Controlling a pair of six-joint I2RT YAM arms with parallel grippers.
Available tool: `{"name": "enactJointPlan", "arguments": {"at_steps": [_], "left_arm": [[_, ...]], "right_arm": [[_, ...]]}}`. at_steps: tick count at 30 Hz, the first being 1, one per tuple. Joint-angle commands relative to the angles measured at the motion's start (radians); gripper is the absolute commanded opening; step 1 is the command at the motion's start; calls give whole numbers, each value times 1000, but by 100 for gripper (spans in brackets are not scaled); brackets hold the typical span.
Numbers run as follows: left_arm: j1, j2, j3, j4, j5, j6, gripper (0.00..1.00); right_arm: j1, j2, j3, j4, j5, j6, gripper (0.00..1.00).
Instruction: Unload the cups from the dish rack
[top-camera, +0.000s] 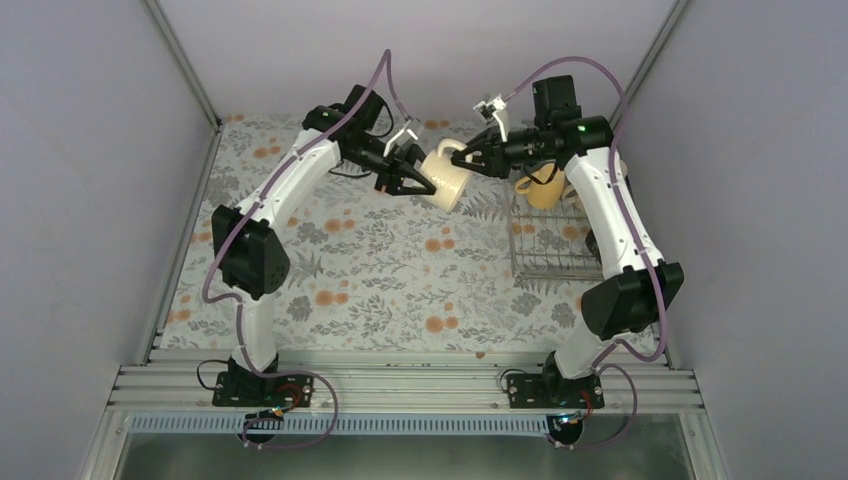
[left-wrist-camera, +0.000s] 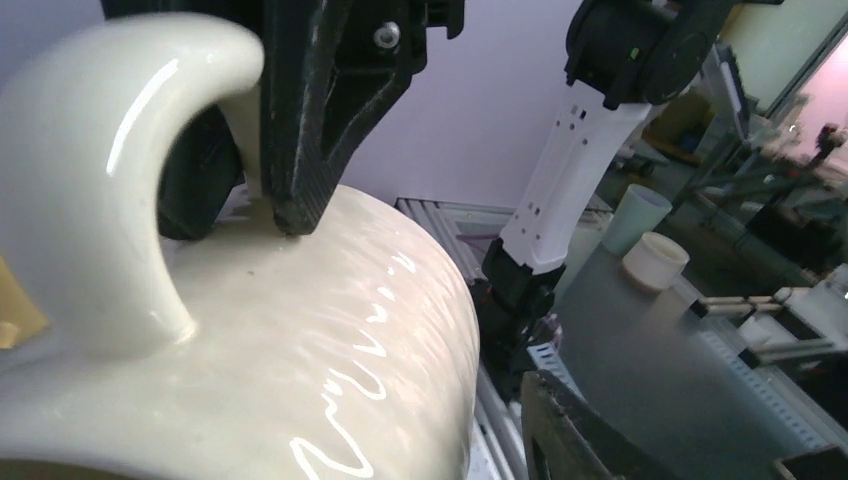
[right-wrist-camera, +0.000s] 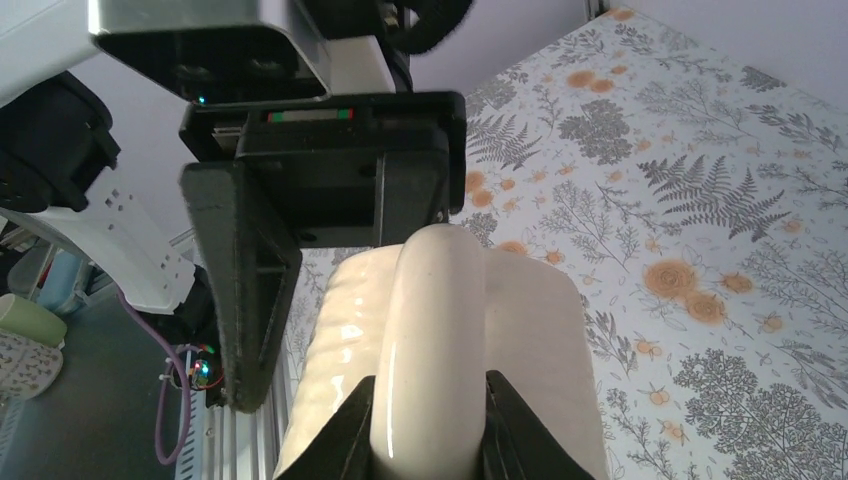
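The right gripper (top-camera: 472, 158) clamps the cream-white cup (top-camera: 447, 180) by its handle (right-wrist-camera: 430, 330). Opposite it, the left gripper (top-camera: 410, 182) is closing on the cup body, probably for a handover.

Soft, even light comes from above onto my table (top-camera: 380, 280), leaving only faint shadows there. Close to my left wrist camera, white glare streaks the glossy mug (left-wrist-camera: 330, 330), and everything behind it blurs. My right wrist view is bright, with its nearest edge out of focus.
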Motion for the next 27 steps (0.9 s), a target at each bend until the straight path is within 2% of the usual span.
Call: {"name": "enactJointPlan", "arguments": {"at_steps": [1, 4, 8, 12, 14, 16, 20, 23, 25, 27], "left_arm": [[-16, 41, 46, -274, 79, 231, 40], [-21, 17, 4, -274, 76, 256, 31], [-23, 3, -8, -274, 71, 261, 11], [-23, -6, -2, -275, 59, 257, 3], [-23, -10, -6, -274, 55, 257, 2], [-23, -14, -10, -275, 49, 258, 2], [-22, -22, 0, -274, -3, 253, 2], [-19, -34, 4, -235, -108, 208, 2], [-16, -66, -30, -150, -229, 133, 2], [-7, -117, -103, -7, -375, 35, 2]], "right_arm": [[16, -16, 5, 63, -92, 8, 3], [19, -17, 4, 70, -84, 13, 3], [21, -16, 2, 73, -79, 18, 3], [21, -20, -1, 78, -69, 23, 3], [20, -27, -8, 79, -63, 23, 7], [22, -33, -11, 73, -57, 17, 21], [21, -40, 5, 24, 3, -15, 55], [21, -42, 29, -29, 106, -32, 76], [22, -63, 28, -48, 197, -39, 96], [20, -102, -3, -34, 302, -51, 100]]}}
